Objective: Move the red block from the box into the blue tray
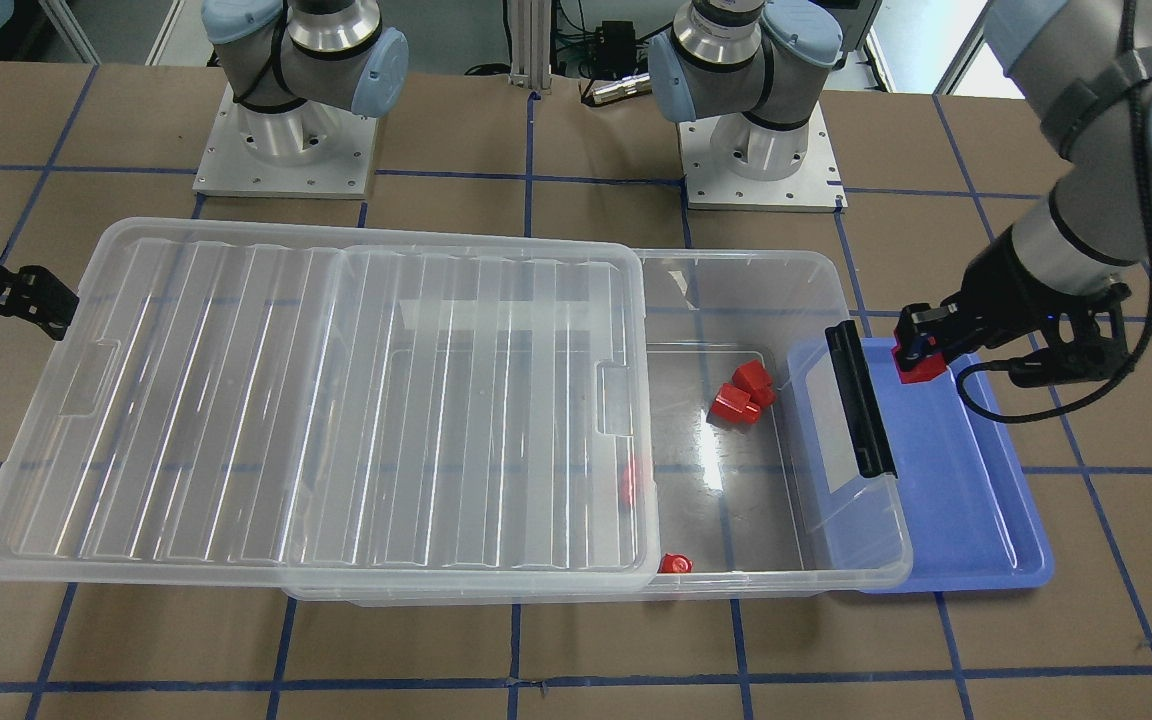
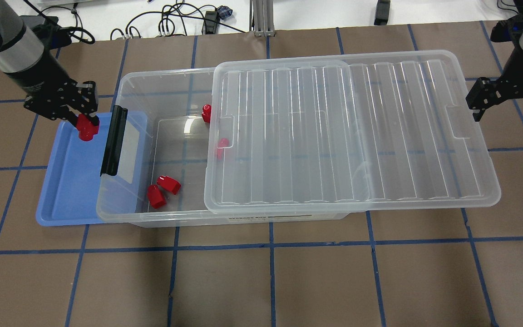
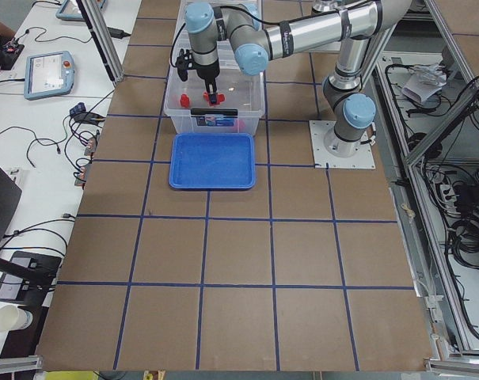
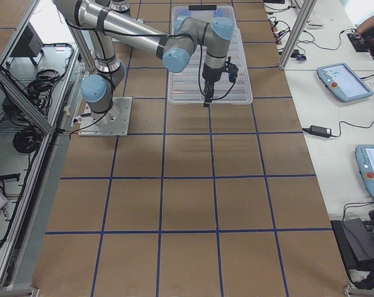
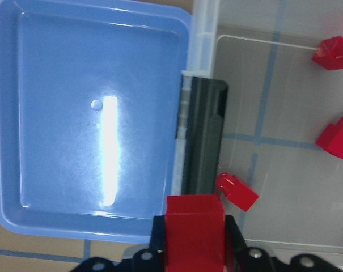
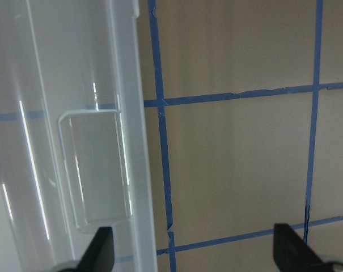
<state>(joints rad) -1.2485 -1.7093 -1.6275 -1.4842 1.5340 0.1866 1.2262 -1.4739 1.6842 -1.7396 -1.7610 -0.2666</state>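
A: Block (image 2: pixel 84 130)?
B: Pinched between jaws of left gripper (image 2: pixel 85 121), over far end of tray (image 2: pixel 68 186), just left of latch bar (image 2: pixel 112 141). Hanging well above tray floor, not touching it.

A: Tray?
B: Flat on table (image 2: pixel 288 272) at left end of box (image 2: pixel 175 79), right part tucked under box's left rim.

A: Box?
B: Clear, lying lengthwise left to right. Lid (image 2: pixel 357 136) offset to right, overhanging right end, left part of box uncovered.

A: More red inside?
B: Yes. Pair of blocks (image 2: pixel 164 190) close together near front wall, toward left. Third block (image 2: pixel 206 113) by far wall, at lid's left edge. Fourth block (image 2: pixel 222 144) partly under same edge, seen through plastic.

A: Right gripper (image 2: pixel 504 109)?
B: Jaws spread wide, just right of lid's right edge, far side, over brown table with blue tape lines.
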